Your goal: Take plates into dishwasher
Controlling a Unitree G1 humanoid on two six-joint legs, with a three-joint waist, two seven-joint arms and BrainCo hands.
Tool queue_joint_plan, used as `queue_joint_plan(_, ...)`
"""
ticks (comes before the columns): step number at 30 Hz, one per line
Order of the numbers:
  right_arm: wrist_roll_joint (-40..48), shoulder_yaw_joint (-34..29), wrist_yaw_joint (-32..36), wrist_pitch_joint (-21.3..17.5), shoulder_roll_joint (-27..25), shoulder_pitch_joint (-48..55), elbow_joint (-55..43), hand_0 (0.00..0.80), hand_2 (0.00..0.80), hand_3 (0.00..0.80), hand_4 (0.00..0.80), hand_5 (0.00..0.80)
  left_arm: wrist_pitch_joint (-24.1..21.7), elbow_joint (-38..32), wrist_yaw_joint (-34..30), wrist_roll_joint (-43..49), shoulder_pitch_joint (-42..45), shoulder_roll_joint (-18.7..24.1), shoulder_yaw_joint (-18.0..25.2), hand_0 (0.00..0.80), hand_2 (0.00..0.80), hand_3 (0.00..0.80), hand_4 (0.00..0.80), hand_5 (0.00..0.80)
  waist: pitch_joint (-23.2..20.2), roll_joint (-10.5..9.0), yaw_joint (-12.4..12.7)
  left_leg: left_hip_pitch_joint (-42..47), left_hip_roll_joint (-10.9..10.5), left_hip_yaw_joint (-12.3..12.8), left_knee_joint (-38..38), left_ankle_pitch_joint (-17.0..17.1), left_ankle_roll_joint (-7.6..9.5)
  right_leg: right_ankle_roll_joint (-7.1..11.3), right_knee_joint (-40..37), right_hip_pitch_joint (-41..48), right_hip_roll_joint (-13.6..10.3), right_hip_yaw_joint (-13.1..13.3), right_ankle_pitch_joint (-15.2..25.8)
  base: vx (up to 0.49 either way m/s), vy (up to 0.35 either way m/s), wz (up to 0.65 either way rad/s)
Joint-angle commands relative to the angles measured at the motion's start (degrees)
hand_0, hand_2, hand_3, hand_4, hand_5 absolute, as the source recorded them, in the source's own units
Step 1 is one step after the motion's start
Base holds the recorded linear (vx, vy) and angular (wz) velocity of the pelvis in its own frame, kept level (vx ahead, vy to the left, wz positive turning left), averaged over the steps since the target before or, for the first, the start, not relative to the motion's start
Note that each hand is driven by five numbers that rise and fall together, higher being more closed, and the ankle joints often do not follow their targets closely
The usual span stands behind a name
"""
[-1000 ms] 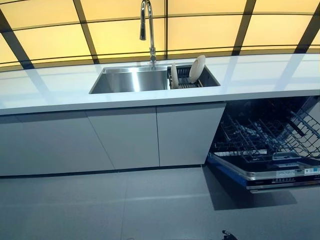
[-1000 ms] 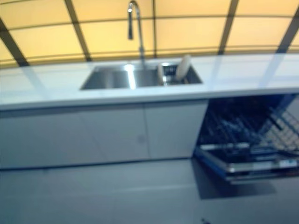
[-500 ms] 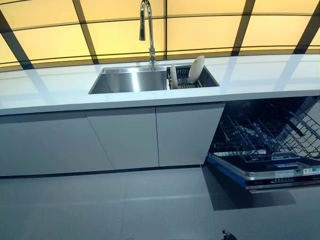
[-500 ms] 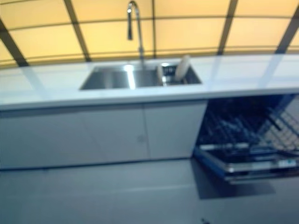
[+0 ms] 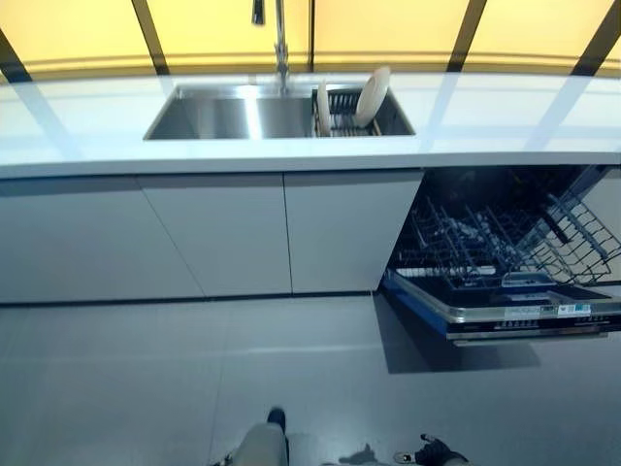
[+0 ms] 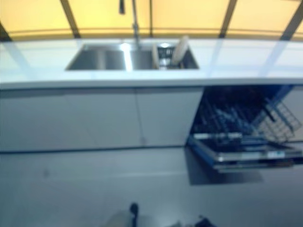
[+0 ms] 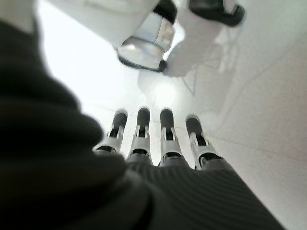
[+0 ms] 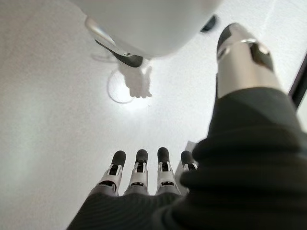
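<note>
Two pale plates stand on edge in a dark rack (image 5: 343,101) at the right end of the steel sink (image 5: 215,115): a round cream plate (image 5: 372,95) leaning right and a second plate (image 5: 323,105) seen edge-on. The dishwasher (image 5: 505,313) stands open under the counter on the right, its wire lower rack (image 5: 490,243) pulled out and holding no plates. My left hand (image 7: 163,143) hangs over the floor with straight fingers, holding nothing. My right hand (image 8: 139,178) hangs the same way, thumb (image 8: 242,52) apart. Both are far from the sink.
A white countertop (image 5: 78,126) runs across the view with grey cabinet doors (image 5: 213,233) below. A tall faucet (image 5: 280,39) rises behind the sink. Grey floor (image 5: 194,379) lies between me and the cabinets. The dishwasher's lowered door juts out into the floor on the right.
The whole picture has shifted: the counter and sink sit higher in view and more floor shows below, so the camera moved. The plates and dishwasher have not moved.
</note>
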Motion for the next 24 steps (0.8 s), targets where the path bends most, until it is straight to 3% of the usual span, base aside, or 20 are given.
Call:
queue_joint_plan(1, -2.9, 0.3, 0.5, -0.3, -0.1, 2.3, -3.2, 0.000, 0.000, 0.000, 0.000, 0.000, -1.0, -1.3, 0.3, 3.6, -1.5, -1.3, -1.1, 0.000, 0.000, 0.000, 0.000, 0.000, -4.0, 0.58, -0.1, -3.1, -1.2, 0.6, -3.9, 9.8, 0.46, 4.92, -1.6, 10.2, -3.8, -0.1, 3.1, 0.322, 0.085, -0.14)
queue_joint_plan(6, -2.4, 0.8, -1.3, -0.5, 1.3, 2.2, -3.7, 0.000, 0.000, 0.000, 0.000, 0.000, 0.4, -0.9, -1.2, 4.7, -2.8, -0.5, -2.7, 0.000, 0.000, 0.000, 0.000, 0.000, -6.1, -1.43, 0.4, -1.4, -3.3, -0.7, -2.9, 7.3, 3.38, 6.94, -0.8, 9.3, -6.4, -1.6, 7.7, 0.276, 0.080, -0.22)
queue_joint_plan(12, -1.9, 0.1, -2.4, -0.1, 1.4, 1.0, -3.9, 0.000, 0.000, 0.000, 0.000, 0.000, 0.0, 0.3, -1.2, 4.8, -4.0, -0.1, -2.3, 0.000, 0.000, 0.000, 0.000, 0.000, -7.0, -2.79, 0.9, -4.0, -5.9, -0.9, 3.3, 3.5, 5.96, 7.74, 0.6, 9.4, -8.3, -0.7, 10.2, 0.186, 0.108, -0.03)
queue_joint_plan(14, -1.0, -0.6, -3.6, -0.3, 1.5, 1.1, -3.7, 0.000, 0.000, 0.000, 0.000, 0.000, 0.1, 0.4, -1.0, 5.7, -4.3, 0.3, -2.4, 0.000, 0.000, 0.000, 0.000, 0.000, -7.8, -3.31, 0.8, -3.3, -7.1, -0.5, 2.8, 2.9, 7.07, 9.11, 6.1, 7.9, -9.4, -0.6, 16.2, 0.213, 0.142, -0.05)
queue_joint_plan(15, -0.1, -1.3, -4.2, -0.9, 1.4, 1.1, -3.8, 0.000, 0.000, 0.000, 0.000, 0.000, 0.4, 0.3, -1.4, 6.9, -4.5, 0.7, -2.7, 0.000, 0.000, 0.000, 0.000, 0.000, -7.8, -2.83, -0.3, -1.4, -7.4, -0.9, 1.9, 2.0, 7.79, 9.68, 14.4, 2.9, -9.4, 0.0, 21.3, 0.244, 0.144, -0.07)
queue_joint_plan(16, 0.2, -1.6, -4.3, -0.9, 1.1, 1.1, -3.8, 0.000, 0.000, 0.000, 0.000, 0.000, 0.6, 0.1, -1.5, 8.0, -4.5, 1.0, -2.8, 0.000, 0.000, 0.000, 0.000, 0.000, -7.7, -2.35, -1.1, -0.3, -7.3, -0.9, 1.7, 1.7, 7.95, 9.55, 17.2, 0.2, -8.4, 0.3, 22.1, 0.325, 0.185, 0.12)
queue_joint_plan(17, 2.0, -1.7, -5.0, -1.4, 0.7, 1.1, -4.0, 0.000, 0.000, 0.000, 0.000, 0.000, 0.9, -0.1, -1.5, 9.4, -4.5, 1.3, -3.1, 0.000, 0.000, 0.000, 0.000, 0.000, -6.9, -1.79, -2.3, 2.1, -7.4, -1.6, 1.4, 0.9, 7.97, 9.14, 20.3, -5.9, -9.1, -0.9, 24.1, 0.321, 0.153, 0.23)
queue_joint_plan(18, 3.0, -2.0, -5.7, -1.8, 0.1, 0.7, -3.9, 0.000, 0.000, 0.000, 0.000, 0.000, 0.7, -0.2, -1.2, 9.0, -4.4, 1.4, -3.0, 0.000, 0.000, 0.000, 0.000, 0.000, -5.6, -0.76, -4.2, 6.4, -6.9, -2.0, 0.0, 0.3, 7.49, 8.26, 20.0, -12.9, -10.2, -3.1, 23.2, 0.326, 0.114, 0.31)
queue_joint_plan(20, 3.4, -2.0, -5.5, -2.1, -0.8, 0.4, -3.9, 0.000, 0.000, 0.000, 0.000, 0.000, 0.5, 0.0, -1.5, 8.2, -4.6, 1.9, -3.4, 0.000, 0.000, 0.000, 0.000, 0.000, -4.7, 0.35, -5.6, 10.0, -5.8, -2.8, -1.8, 0.1, 6.48, 6.87, 12.7, -15.7, -9.7, -5.5, 19.9, 0.310, -0.087, 0.36)
queue_joint_plan(21, 2.7, -2.3, -4.4, -2.8, -1.2, 0.6, -3.9, 0.000, 0.000, 0.000, 0.000, 0.000, 0.2, 0.3, -2.3, 8.6, -4.9, 2.2, -3.7, 0.000, 0.000, 0.000, 0.000, 0.000, -4.4, -0.66, -6.7, 12.1, -6.9, -4.1, -2.8, -1.3, 5.84, 7.96, 1.7, -19.3, -10.9, -6.2, 22.9, 0.369, -0.276, 0.37)
queue_joint_plan(23, 0.6, -2.4, -1.8, -5.1, -1.8, 0.3, -3.6, 0.000, 0.000, 0.000, 0.000, 0.000, -0.2, 0.4, -3.0, 10.0, -5.5, 2.8, -3.4, 0.000, 0.000, 0.000, 0.000, 0.000, -2.9, -0.83, -8.6, 15.2, -6.9, -6.5, -3.0, -4.4, 5.06, 9.81, -7.6, -21.9, -12.0, -5.7, 28.8, 0.300, -0.243, 0.38)
queue_joint_plan(24, -0.3, -1.8, 0.3, -5.3, -2.0, -0.6, -4.1, 0.000, 0.000, 0.000, 0.000, 0.000, -0.2, 0.2, -3.3, 9.7, -5.9, 3.2, -3.4, 0.000, 0.000, 0.000, 0.000, 0.000, -2.3, -0.72, -9.1, 15.4, -6.7, -7.5, -1.5, -5.9, 5.20, 9.37, -7.2, -22.8, -11.1, -3.6, 28.1, 0.164, -0.161, 0.74)
